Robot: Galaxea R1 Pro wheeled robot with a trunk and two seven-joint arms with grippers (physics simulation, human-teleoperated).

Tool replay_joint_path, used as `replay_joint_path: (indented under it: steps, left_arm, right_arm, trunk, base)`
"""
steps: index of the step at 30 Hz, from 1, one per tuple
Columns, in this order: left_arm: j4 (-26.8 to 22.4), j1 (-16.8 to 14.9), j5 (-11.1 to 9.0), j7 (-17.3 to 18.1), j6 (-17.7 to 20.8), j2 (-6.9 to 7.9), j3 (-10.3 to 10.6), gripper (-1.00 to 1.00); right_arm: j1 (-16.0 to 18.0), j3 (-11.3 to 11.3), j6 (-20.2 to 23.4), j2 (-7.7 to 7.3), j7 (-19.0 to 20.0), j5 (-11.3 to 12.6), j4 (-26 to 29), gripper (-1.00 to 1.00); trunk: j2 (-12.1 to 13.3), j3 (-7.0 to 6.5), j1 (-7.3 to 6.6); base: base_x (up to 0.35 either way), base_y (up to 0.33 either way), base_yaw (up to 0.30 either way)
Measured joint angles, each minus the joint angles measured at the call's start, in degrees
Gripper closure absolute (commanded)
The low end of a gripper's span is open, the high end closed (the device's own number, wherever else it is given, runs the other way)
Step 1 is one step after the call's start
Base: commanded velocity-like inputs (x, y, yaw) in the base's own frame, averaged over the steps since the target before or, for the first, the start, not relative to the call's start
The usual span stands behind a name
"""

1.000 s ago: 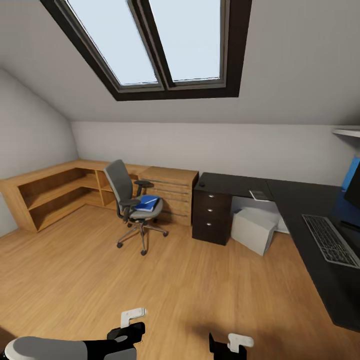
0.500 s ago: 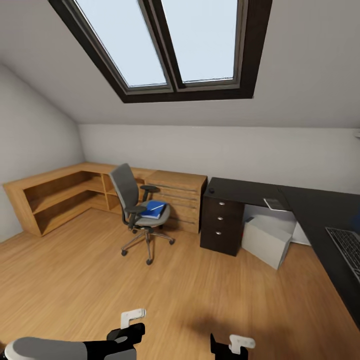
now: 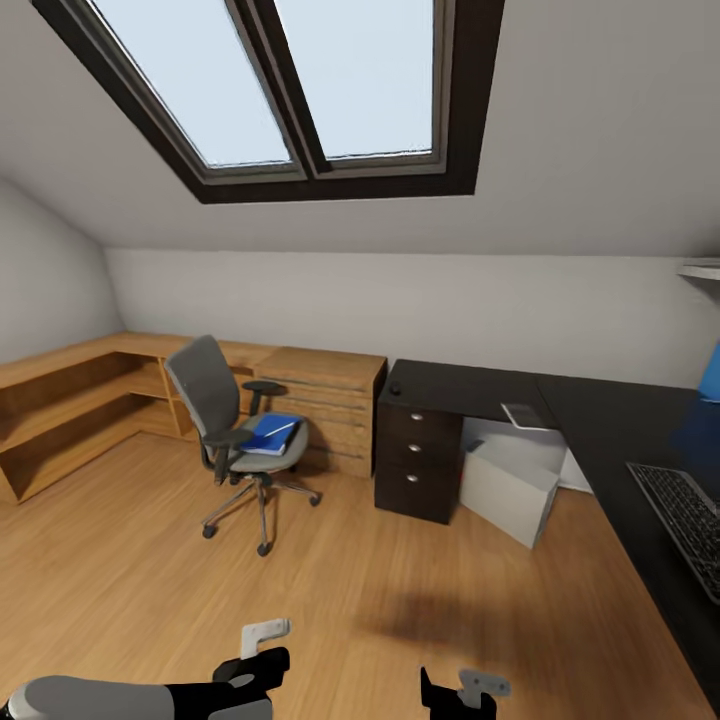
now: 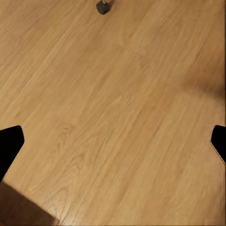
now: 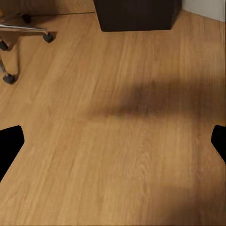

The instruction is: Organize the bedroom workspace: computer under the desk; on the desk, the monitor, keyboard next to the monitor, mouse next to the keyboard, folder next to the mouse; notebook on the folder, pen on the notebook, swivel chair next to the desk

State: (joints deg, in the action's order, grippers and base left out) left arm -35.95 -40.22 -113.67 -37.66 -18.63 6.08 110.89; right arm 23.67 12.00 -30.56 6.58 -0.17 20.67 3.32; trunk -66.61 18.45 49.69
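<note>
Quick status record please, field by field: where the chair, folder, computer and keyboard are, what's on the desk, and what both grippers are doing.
swivel chair: on the wood floor, apart from the desk, in front of the wooden drawer chest
folder: on the chair seat, a slim white stick lying on it
computer: on the floor under the desk, beside the drawer unit
keyboard: on the desk, at the view's right edge
left gripper: open, empty, over the floor
right gripper: open, empty, over the floor

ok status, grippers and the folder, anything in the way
Both grippers open, empty, over the floor. Folder on swivel chair, pen on top. Open floor between robot and chair.
</note>
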Motion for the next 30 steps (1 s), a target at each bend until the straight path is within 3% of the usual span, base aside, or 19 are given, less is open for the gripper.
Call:
replay_joint_path:
  steps: [12, 16, 17, 20, 23, 28, 30]
  left_arm:
    - [0.0, 0.0, 0.1, 0.1, -0.1, -0.04, 0.0, -1.0]
    - [0.0, 0.0, 0.7, 0.5, -0.4, -0.28, -0.8, -1.0]
    - [-0.1, 0.0, 0.8, 0.4, -0.1, -2.02, -1.5, -1.0]
    - [-0.2, -0.5, 0.8, 0.3, 0.1, -3.21, -1.7, -1.0]
    - [-0.9, -3.4, 1.0, 0.2, 0.2, -4.65, -1.8, -1.0]
    - [-5.6, -8.2, 1.3, -0.9, 0.2, -4.82, -1.8, -1.0]
    - [-6.7, -10.0, 1.8, -1.8, 0.3, -4.78, -2.4, -1.0]
  right_arm:
    - [0.0, 0.1, 0.0, -0.11, 0.0, -0.1, 0.3, -1.0]
    - [0.1, 0.4, 0.1, -0.88, -0.1, -1.6, 6.7, -1.0]
    - [0.2, 0.2, 0.1, -2.5, -3.1, -2.2, 12.0, -1.0]
    - [0.2, 0.3, 0.0, -3.04, -6.2, -2.3, 13.2, -1.0]
    - [0.2, 0.5, 0.0, -3.28, -8.4, -3.7, 13.9, -1.0]
    - [0.4, 0.4, 1.1, -3.57, -9.1, -5.4, 17.4, -1.0]
    - [0.5, 0.3, 3.7, -4.68, -9.2, -5.4, 21.2, -1.0]
  trunk:
    - [0.0, 0.0, 0.0]
    - [0.0, 0.0, 0.0]
    - [0.0, -0.01, 0.0]
    - [0.0, 0.0, 0.0]
    - [0.0, -0.01, 0.0]
    - [0.0, -0.01, 0.0]
    - [0.0, -0.01, 0.0]
  base:
    - [0.321, -0.002, -0.006]
    - [0.321, 0.0, 0.0]
    - [0.321, 0.0, 0.0]
    - [0.321, 0.0, 0.0]
    - [0.322, 0.0, 0.0]
    - [0.323, 0.0, 0.0]
    - [0.323, 0.0, 0.0]
